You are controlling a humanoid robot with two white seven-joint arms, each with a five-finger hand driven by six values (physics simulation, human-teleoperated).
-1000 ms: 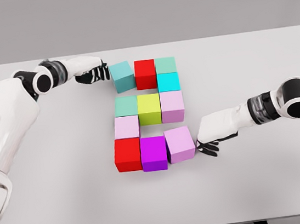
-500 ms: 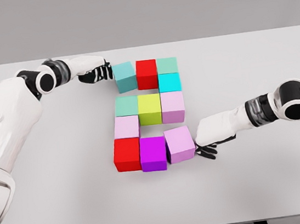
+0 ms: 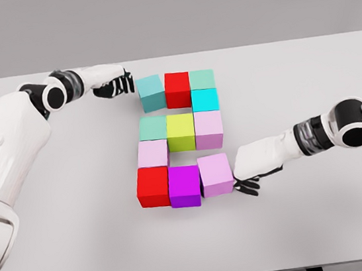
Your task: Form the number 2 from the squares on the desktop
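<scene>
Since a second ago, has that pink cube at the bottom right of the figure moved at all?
Yes. The pink cube slid slightly left toward the purple cube, pushed by the right hand, and now sits against it.

Nothing here can be read: there are no words, labels, brand marks, printed numbers or signs anywhere in view. The coloured blocks (image 3: 180, 132) have plain, unmarked faces, the tabletop (image 3: 325, 217) is bare grey with no writing on it, and the white arms carry no lettering that I can make out.
</scene>
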